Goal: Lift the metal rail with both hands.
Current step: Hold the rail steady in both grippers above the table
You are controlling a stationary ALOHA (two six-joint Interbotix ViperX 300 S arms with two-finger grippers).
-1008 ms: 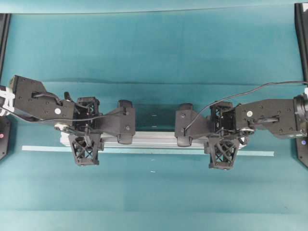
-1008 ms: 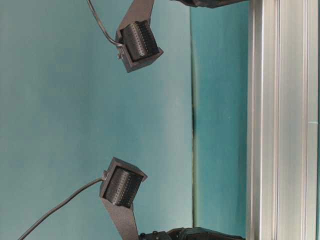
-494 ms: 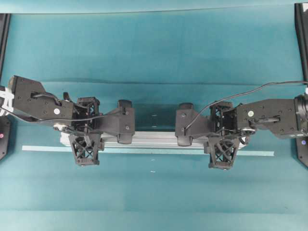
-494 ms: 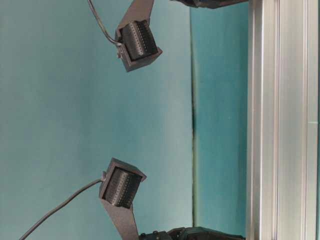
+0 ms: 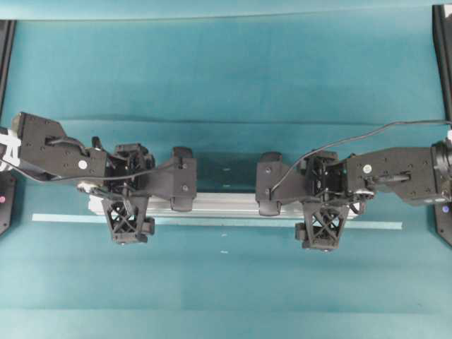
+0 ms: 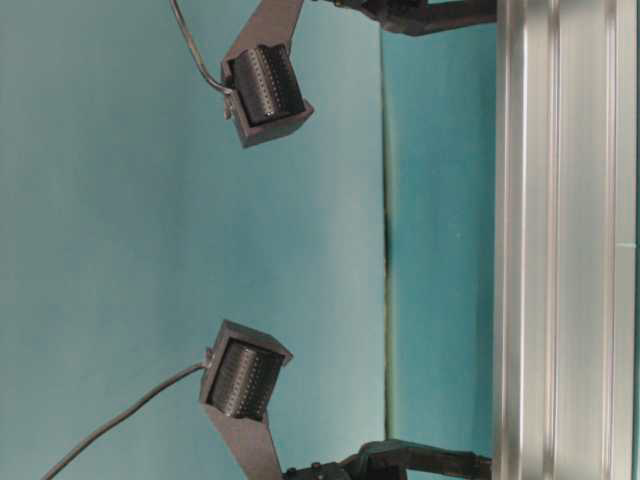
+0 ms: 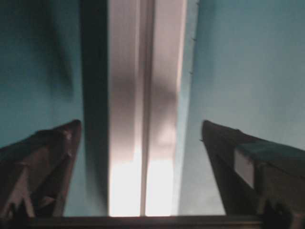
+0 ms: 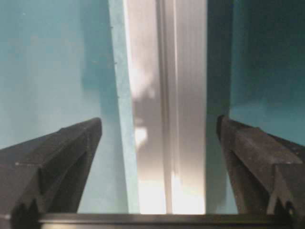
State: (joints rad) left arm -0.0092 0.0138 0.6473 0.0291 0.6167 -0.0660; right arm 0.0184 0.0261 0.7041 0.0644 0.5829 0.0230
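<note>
The metal rail [image 5: 226, 203] lies lengthwise across the middle of the teal table, silver and grooved. My left gripper [image 5: 128, 192] straddles its left part and my right gripper [image 5: 323, 198] its right part. In the left wrist view the rail [image 7: 143, 95] runs between the open left gripper [image 7: 140, 124], with teal gaps between it and both fingers [image 7: 47, 162]. The right wrist view shows the rail [image 8: 167, 86] between the open right gripper [image 8: 159, 120], again clear of both fingers [image 8: 248, 152]. In the table-level view the rail [image 6: 560, 240] rests flat on the cloth.
A thin pale tape strip [image 5: 212, 222] runs along the table just in front of the rail, longer than it at both ends. Black frame posts [image 5: 442, 42] stand at the table's right and left edges. The two wrist cameras [image 6: 262, 90] hang over the cloth.
Both grippers have spread their jaws away from the rail's sides. The rail has stayed where it was on the table.
</note>
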